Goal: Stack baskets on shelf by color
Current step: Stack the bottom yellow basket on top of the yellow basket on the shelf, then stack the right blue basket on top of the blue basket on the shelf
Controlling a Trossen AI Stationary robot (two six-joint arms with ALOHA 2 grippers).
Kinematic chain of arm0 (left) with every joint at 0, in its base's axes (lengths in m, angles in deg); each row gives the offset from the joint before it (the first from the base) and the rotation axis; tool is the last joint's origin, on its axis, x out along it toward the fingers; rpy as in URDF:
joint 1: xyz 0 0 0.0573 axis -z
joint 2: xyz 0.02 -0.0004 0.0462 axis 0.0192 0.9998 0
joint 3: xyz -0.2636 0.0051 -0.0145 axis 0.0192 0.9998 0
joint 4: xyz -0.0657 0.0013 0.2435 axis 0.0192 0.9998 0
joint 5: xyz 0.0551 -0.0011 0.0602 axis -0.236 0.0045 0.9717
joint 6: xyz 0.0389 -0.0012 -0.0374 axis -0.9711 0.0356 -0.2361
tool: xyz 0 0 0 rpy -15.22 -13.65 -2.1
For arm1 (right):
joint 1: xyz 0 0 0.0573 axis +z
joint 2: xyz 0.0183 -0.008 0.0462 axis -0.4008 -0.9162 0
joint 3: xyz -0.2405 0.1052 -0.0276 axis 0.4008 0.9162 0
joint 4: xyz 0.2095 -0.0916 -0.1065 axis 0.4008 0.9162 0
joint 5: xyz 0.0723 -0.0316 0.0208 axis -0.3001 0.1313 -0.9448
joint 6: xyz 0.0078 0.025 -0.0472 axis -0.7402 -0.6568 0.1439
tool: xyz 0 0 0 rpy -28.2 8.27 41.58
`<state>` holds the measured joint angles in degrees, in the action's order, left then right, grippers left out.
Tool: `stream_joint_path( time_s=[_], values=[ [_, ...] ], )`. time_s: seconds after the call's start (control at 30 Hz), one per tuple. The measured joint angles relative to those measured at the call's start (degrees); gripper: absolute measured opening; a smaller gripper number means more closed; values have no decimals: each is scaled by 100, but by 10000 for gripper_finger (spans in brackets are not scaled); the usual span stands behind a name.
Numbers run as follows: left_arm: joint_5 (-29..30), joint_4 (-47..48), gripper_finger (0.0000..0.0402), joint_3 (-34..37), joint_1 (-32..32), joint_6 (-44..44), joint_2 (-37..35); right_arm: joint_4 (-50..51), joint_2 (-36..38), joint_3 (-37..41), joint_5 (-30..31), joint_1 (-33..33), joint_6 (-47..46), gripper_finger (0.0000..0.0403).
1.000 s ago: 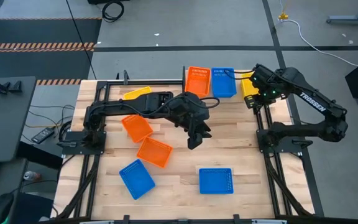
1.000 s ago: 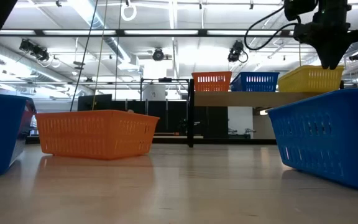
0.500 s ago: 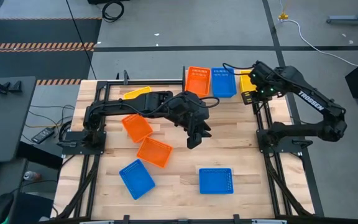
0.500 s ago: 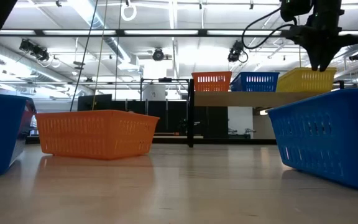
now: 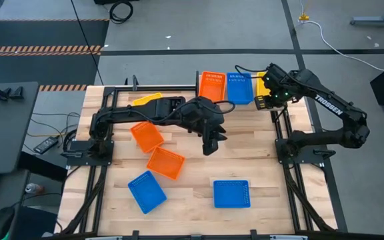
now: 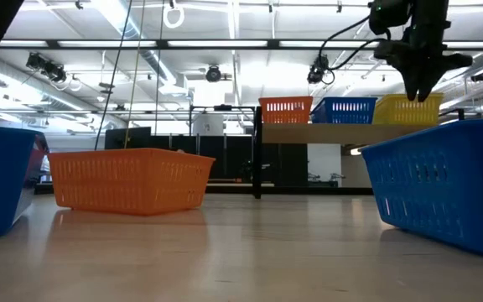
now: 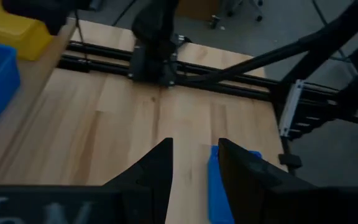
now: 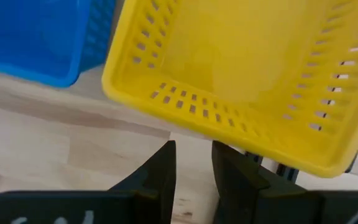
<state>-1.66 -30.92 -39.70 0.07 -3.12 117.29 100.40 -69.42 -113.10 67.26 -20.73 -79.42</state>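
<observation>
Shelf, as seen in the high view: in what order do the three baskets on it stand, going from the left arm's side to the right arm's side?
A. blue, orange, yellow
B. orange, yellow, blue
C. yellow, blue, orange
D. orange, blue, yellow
D: on the shelf, the orange basket comes first, the blue basket sits in the middle, and the yellow basket is by the right gripper.

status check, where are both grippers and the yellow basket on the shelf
Right gripper empty, over the yellow basket on the shelf. Left gripper empty, mid-table. Orange basket and blue basket shelved beside it; nothing blocking.
</observation>
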Motion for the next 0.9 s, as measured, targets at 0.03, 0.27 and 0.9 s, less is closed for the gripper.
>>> stream_joint_path(
  time_s=[0.03,0.27,0.9],
  values=[
    [2,63,133,0,-14,4,0,8,10,0,-67,2,24,110],
    [4,1172,132,0,-34,56,-2,485,406,0,-1021,385,298,110],
    [2249,1441,132,0,426,2608,-2,74,841,-7,-1557,3827,-1005,114]
  ],
)
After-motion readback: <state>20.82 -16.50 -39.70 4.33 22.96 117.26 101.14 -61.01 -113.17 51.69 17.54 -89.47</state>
